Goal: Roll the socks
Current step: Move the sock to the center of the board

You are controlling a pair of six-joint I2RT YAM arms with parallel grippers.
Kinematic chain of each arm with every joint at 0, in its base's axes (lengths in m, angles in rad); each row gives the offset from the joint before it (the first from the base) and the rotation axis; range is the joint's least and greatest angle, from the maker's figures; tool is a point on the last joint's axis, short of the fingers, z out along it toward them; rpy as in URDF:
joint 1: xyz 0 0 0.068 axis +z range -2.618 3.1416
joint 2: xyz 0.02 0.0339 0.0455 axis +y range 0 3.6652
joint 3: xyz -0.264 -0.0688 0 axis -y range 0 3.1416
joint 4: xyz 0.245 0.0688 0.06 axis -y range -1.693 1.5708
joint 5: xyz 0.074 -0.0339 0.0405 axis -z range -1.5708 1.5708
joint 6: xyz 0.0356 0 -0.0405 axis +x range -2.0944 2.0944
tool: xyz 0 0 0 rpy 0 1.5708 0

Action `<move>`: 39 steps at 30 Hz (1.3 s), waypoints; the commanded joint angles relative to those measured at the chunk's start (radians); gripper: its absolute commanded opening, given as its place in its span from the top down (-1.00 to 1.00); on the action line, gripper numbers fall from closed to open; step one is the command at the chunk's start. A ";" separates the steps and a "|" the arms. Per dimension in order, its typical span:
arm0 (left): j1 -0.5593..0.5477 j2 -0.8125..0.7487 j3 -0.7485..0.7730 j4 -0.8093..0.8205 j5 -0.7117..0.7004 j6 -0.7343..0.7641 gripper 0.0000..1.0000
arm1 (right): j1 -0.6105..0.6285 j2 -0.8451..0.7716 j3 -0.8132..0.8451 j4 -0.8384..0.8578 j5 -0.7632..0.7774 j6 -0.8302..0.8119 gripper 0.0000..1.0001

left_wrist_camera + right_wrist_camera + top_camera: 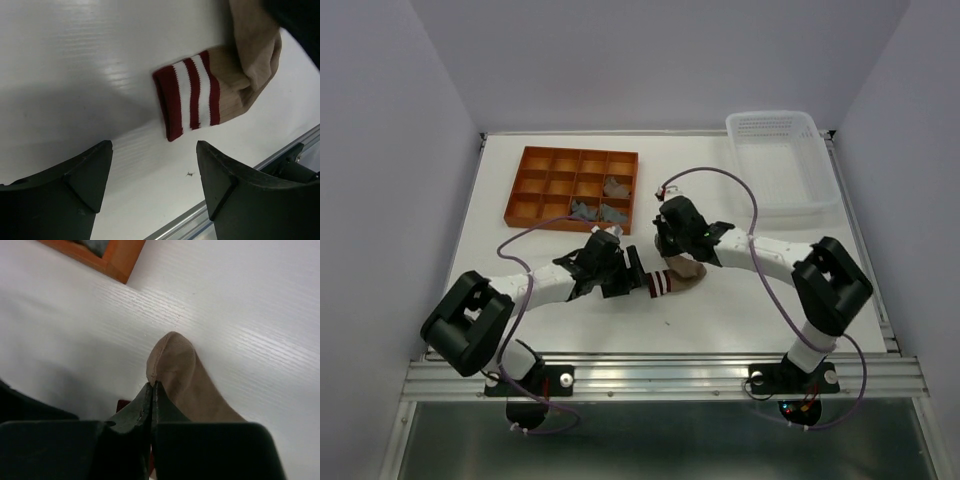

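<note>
A tan sock [684, 272] with a red-and-white striped cuff [190, 97] lies on the white table between the two arms. My right gripper [152, 385] is shut on the toe edge of this sock [187, 382], and in the top view the gripper [672, 247] stands just above it. The tan end is lifted and folded over toward the cuff. My left gripper [154, 150] is open, its fingers low over the table just short of the cuff and not touching it. In the top view it [632, 270] sits just left of the sock.
An orange compartment tray [525, 186] at the back left holds grey socks [606, 200] in its right cells. A white plastic basket [772, 122] stands at the back right. The table's metal front rail [280, 152] runs in front of the left gripper.
</note>
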 commanded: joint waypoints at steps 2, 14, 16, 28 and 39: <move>-0.042 0.086 0.111 0.022 -0.050 -0.001 -0.37 | 0.000 -0.205 -0.096 0.138 0.070 0.084 0.98; -0.107 0.283 0.305 -0.144 -0.155 0.026 0.20 | 0.000 -0.342 -0.225 0.138 0.188 0.160 0.96; -0.121 0.300 0.322 -0.173 -0.171 0.029 0.60 | 0.000 -0.359 -0.240 0.137 0.226 0.177 0.95; -0.127 0.329 0.397 -0.257 -0.256 0.051 1.00 | -0.018 -0.477 -0.293 0.197 0.367 0.262 0.87; -0.125 0.275 0.316 -0.285 -0.266 0.083 1.00 | -0.086 -0.491 -0.316 0.180 0.552 0.308 0.74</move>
